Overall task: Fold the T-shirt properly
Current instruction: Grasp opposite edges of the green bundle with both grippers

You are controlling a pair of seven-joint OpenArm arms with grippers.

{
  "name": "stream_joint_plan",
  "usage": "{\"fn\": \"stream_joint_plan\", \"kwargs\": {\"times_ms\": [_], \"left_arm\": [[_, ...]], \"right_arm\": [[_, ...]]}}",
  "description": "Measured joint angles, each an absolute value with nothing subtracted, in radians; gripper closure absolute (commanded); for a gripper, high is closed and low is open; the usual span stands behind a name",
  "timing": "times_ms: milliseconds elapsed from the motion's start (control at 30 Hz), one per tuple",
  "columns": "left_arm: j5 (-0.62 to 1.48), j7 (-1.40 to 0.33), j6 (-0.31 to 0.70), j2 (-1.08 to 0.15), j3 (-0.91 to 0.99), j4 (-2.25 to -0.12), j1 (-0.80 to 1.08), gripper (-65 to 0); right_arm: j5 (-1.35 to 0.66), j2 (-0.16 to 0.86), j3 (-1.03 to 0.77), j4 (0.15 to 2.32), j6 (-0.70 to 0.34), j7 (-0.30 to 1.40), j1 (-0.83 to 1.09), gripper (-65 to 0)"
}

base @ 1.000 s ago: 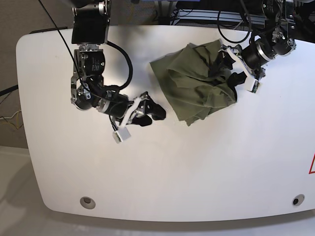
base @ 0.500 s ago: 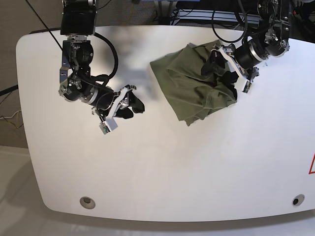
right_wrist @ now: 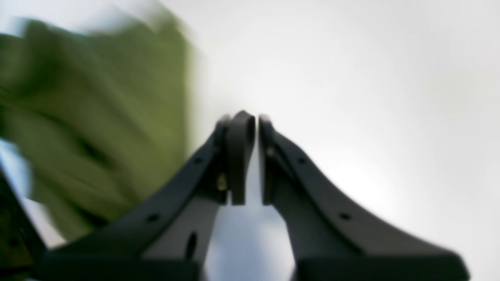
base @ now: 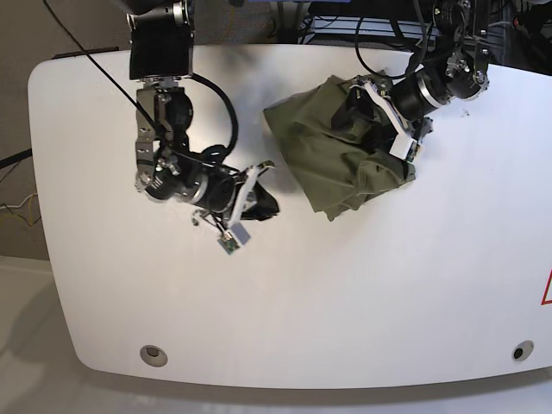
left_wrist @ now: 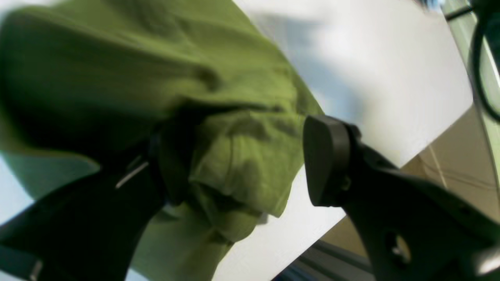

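The right hand (base: 259, 200) has swung back toward the T-shirt (base: 332, 151) after pulling away to the base view's left half a second ago, and it now sits just beside the cloth's near edge. Its fingers, spread a second ago, have drawn nearly together with nothing between them. The left hand (base: 378, 129) has pushed farther over the T-shirt, its part-open fingers hovering above a fold.

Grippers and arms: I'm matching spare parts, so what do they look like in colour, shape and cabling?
Both arms are black and bare metal, with black cables looping along them. The left gripper has matte black fingers with broad, flat, rounded pads. The right gripper has matte black, curved fingers tapering to narrow tips, with small screw holes. From the base view, white pieces sit near each wrist.
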State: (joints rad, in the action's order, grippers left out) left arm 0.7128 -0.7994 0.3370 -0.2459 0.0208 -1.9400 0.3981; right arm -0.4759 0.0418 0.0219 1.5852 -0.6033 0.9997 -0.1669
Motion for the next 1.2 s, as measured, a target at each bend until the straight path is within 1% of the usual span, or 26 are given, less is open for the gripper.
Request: {"fn": "stream_joint_plan", "kwargs": {"times_ms": [33, 100, 167, 233, 300, 367, 433, 500, 567, 633, 700, 767, 833, 900, 967, 1100, 1167, 1200], "left_arm": [[0.707, -0.799, 0.337, -0.244, 0.022, -1.935, 0.398, -42.0], [0.687, -0.8, 0.337, -0.247, 0.027, -1.924, 0.394, -40.5], [0.669, -0.799, 0.337, -0.248, 0.043, -1.912, 0.385, -39.6], [0.653, -0.799, 0.329, -0.251, 0.061, -1.899, 0.378, -37.7], [0.636, -0.801, 0.322, -0.253, 0.07, -1.893, 0.373, -34.2], [0.634, -0.809, 0.323, -0.253, 0.069, -1.892, 0.371, -27.9], [0.631, -0.82, 0.336, -0.252, 0.062, -1.891, 0.37, -12.8], [0.618, -0.836, 0.338, -0.247, 0.052, -1.889, 0.37, -6.7], [0.6, -0.849, 0.338, -0.236, 0.043, -1.889, 0.371, -2.9], [0.598, -0.85, 0.338, -0.231, 0.033, -1.889, 0.375, -0.4], [0.603, -0.853, 0.351, -0.228, 0.031, -1.89, 0.378, -3.7], [0.611, -0.85, 0.35, -0.229, 0.034, -1.891, 0.381, -26.9], [0.617, -0.841, 0.348, -0.23, 0.05, -1.895, 0.384, -36.0], [0.657, -0.774, 0.33, -0.227, 0.073, -1.903, 0.391, -41.4], [0.664, -0.723, 0.329, -0.229, 0.087, -1.912, 0.389, -44.1], [0.665, -0.706, 0.329, -0.231, 0.093, -1.915, 0.379, -43.5], [0.662, -0.706, 0.33, -0.229, 0.095, -1.915, 0.38, -44.5], [0.656, -0.708, 0.334, -0.229, 0.096, -1.915, 0.381, -43.3]], "right_arm": [[-0.475, 0.04, 0.034, 1.586, -0.603, 0.994, -0.171, -17.6], [-0.471, 0.04, 0.063, 1.585, -0.604, 1.0, -0.175, -33.6], [-0.457, 0.046, 0.099, 1.582, -0.606, 1.009, -0.171, -39.3], [-0.451, 0.049, 0.117, 1.58, -0.606, 1.029, -0.169, -41.1], [-0.464, 0.056, 0.127, 1.579, -0.606, 1.044, -0.165, -40.3], [-0.488, 0.061, 0.133, 1.581, -0.606, 1.048, -0.163, -37.4], [-0.506, 0.061, 0.137, 1.583, -0.606, 1.053, -0.166, -31.7], [-0.539, 0.06, 0.151, 1.587, -0.607, 1.056, -0.169, -25.0], [-0.559, 0.06, 0.158, 1.593, -0.612, 1.059, -0.168, -21.5], [-0.569, 0.058, 0.158, 1.596, -0.614, 1.064, -0.166, -20.2], [-0.569, 0.058, 0.157, 1.596, -0.614, 1.08, -0.165, -21.7], [-0.57, 0.059, 0.154, 1.596, -0.614, 1.089, -0.165, -28.4], [-0.573, 0.059, 0.142, 1.596, -0.625, 1.09, -0.166, -32.1], [-0.579, 0.061, 0.129, 1.596, -0.63, 1.095, -0.168, -35.1], [-0.582, 0.068, 0.128, 1.596, -0.63, 1.102, -0.174, -37.3], [-0.591, 0.069, 0.11, 1.594, -0.63, 1.111, -0.192, -39.8], [-0.596, 0.066, 0.102, 1.594, -0.632, 1.112, -0.207, -43.3], [-0.596, 0.064, 0.102, 1.594, -0.629, 1.115, -0.214, -43.2]]}}
